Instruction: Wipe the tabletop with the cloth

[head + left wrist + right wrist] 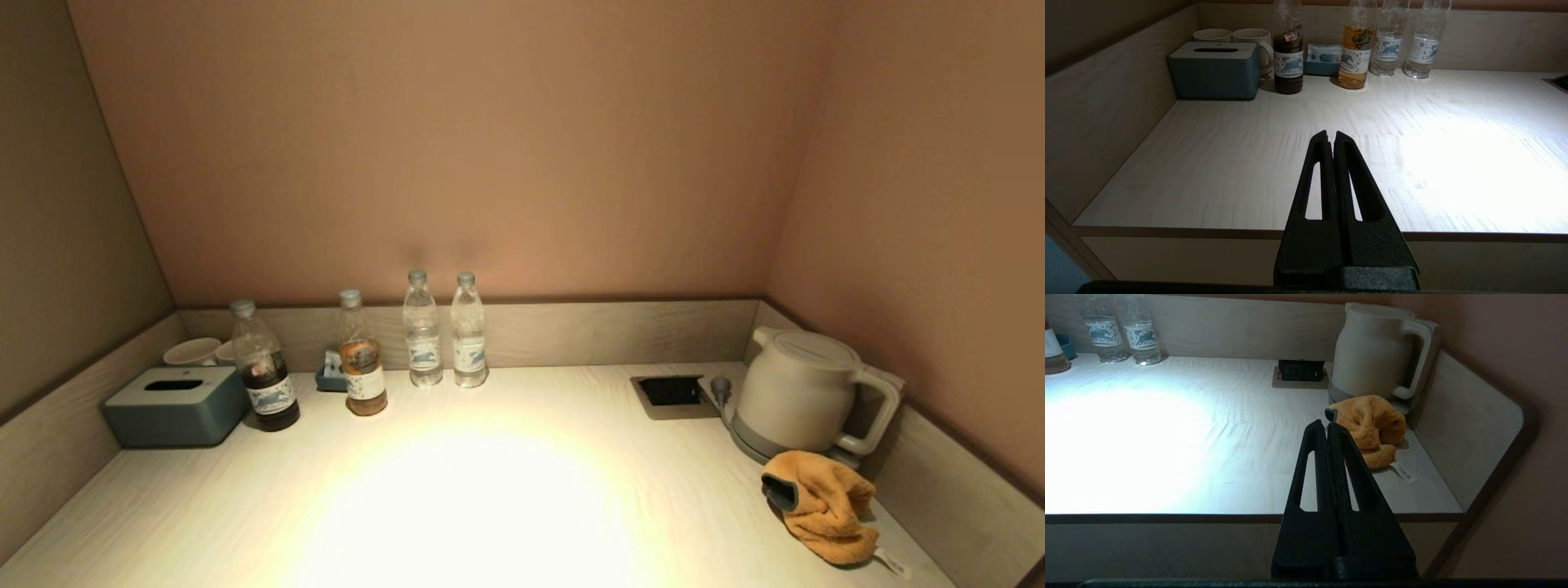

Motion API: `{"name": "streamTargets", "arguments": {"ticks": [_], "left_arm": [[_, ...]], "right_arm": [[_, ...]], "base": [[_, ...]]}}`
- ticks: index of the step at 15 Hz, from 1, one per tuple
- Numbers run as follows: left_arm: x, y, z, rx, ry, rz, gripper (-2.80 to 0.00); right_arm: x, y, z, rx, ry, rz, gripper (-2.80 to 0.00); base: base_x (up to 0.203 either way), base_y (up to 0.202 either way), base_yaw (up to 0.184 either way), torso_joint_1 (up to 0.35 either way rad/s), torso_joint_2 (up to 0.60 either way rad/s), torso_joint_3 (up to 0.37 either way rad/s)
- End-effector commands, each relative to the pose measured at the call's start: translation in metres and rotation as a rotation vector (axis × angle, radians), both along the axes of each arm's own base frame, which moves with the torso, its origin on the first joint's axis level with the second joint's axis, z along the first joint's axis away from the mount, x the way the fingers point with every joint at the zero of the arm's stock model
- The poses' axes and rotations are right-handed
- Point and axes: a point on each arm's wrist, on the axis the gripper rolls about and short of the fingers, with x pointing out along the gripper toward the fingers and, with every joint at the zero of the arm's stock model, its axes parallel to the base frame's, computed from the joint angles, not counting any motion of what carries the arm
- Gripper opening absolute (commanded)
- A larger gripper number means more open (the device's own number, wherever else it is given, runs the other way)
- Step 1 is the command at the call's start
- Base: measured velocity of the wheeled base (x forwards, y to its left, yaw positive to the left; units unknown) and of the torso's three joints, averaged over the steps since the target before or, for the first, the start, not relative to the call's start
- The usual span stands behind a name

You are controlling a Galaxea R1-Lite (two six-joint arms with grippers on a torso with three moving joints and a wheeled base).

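Beside the kettle (796, 392) the cloth (824, 505) lies put down again; left gripper (1331, 136) and right gripper (1327, 424) pressed together, empty, tabletop (490, 490) wiped.

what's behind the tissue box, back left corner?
Two white mugs stand behind the tissue box, against the rim of the tabletop. Only their upper parts show; the box covers the rest.

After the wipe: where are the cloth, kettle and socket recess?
cloth (824, 502), head view, middle of its orange folds.
kettle (796, 392), head view, its white body.
socket recess (671, 392), head view, its black inside.
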Motion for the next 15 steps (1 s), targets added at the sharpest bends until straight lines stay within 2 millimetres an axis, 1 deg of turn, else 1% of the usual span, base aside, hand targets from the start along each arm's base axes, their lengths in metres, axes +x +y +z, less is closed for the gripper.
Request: {"name": "streamTargets", "arguments": {"ticks": [1, 15], "left_arm": [[0.0001, 0.0000, 0.0000, -0.001, 0.002, 0.000, -2.80], [0.0001, 0.0000, 0.0000, -0.001, 0.002, 0.000, -2.80]], "right_arm": [[-0.0001, 0.0000, -0.0014, 0.057, 0.014, 0.000, -2.80], [0.0000, -0.0001, -0.0019, 0.057, 0.016, -0.002, -2.80]], "base": [[0.000, 0.000, 0.000, 0.000, 0.00, 0.000], [0.000, 0.000, 0.000, 0.000, 0.00, 0.000]]}}
